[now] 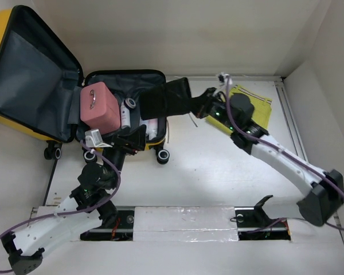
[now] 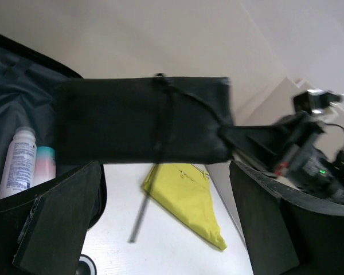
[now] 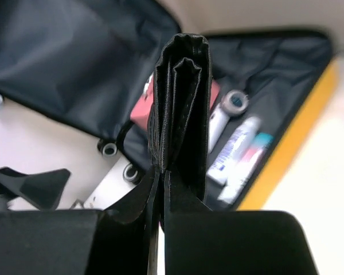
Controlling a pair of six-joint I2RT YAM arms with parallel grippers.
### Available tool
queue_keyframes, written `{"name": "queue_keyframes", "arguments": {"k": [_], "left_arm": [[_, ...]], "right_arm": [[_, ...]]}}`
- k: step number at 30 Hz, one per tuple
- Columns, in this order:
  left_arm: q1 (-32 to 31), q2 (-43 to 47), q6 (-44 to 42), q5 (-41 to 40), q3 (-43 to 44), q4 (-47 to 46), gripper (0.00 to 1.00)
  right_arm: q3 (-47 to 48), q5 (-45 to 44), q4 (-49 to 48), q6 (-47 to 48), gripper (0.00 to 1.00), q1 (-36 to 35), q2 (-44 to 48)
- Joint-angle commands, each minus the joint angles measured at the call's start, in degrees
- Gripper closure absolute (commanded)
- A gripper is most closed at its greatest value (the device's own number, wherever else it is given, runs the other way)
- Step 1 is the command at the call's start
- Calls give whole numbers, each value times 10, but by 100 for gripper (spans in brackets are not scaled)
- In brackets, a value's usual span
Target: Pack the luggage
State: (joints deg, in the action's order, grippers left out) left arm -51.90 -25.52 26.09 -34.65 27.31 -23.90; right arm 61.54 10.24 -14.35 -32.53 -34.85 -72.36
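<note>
- Two halves of the luggage (image 1: 34,74) lie open in the upper left of the top view. The grey-lined lid is at the far left and the base half is just right of it, reaching the middle of the frame.
- One pink case (image 1: 100,109) sits in the left part of the base half, with a white tube (image 1: 126,117) just beside it on the right. The right wrist view shows more tubes on the lining by the yellow rim.
- The right hand (image 1: 196,106), just right of centre in the top view, is clamped on a black folded cloth (image 1: 163,98). In its own wrist view the fingers are pressed together on the cloth's near end.
- The cloth stretches left from that hand and overlaps the right rim of the base half. The left wrist view shows a thin cord wound round its middle.
- The left hand (image 1: 126,140) is at the lower edge of the base half, below the pink case. Its fingers stand wide apart and hold nothing.
- A yellow packet (image 1: 255,106) lies on the worktop (image 1: 206,172) in the upper right, partly under the right arm.
</note>
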Motion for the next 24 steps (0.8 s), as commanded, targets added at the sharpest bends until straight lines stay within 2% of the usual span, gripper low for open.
{"name": "queue_keyframes", "arguments": {"k": [1,3,4,5,7,8,10,11,12,13,15,17,18,19,21,24], "left_arm": [[-10,14,-1,-42,-10,-26,10],[-10,20,-1,-47,-5,-20,10],[-17,20,-1,-59,-5,-12,10],[-22,27,-6,-69,-5,-11,10],[-49,44,-17,-108,-10,-11,10],[-56,49,-30,-120,-10,-11,10],[-67,56,-31,-146,-10,-11,10],[-67,56,-31,-146,-10,-11,10],[-67,56,-31,-146,-10,-11,10],[-67,56,-38,-146,-10,-11,10],[-67,50,-38,-152,-10,-11,10],[-67,29,-43,-152,-10,-11,10],[-67,19,-50,-152,-5,-17,10],[-67,7,-50,-152,-5,-17,10],[-67,-32,-50,-146,16,-12,10],[-67,-78,-50,-129,29,-21,10]], "right_arm": [[97,14,-27,13,100,-29,-86],[162,51,-10,13,100,-29,-191],[240,84,6,13,100,-34,-226],[279,91,26,13,100,-34,-292],[353,82,86,20,100,-34,-353],[440,82,108,27,86,-29,-418],[534,82,162,27,52,-23,-485],[631,82,189,27,38,-15,-515],[670,76,213,27,15,-8,-556],[695,76,234,33,8,-8,-564],[687,63,222,34,0,-3,-556],[645,52,194,48,0,-3,-505],[578,40,182,56,0,-3,-478],[539,21,168,66,0,-3,-418],[467,-33,127,82,0,-3,-364],[393,-10,127,87,1,33,-303]]}}
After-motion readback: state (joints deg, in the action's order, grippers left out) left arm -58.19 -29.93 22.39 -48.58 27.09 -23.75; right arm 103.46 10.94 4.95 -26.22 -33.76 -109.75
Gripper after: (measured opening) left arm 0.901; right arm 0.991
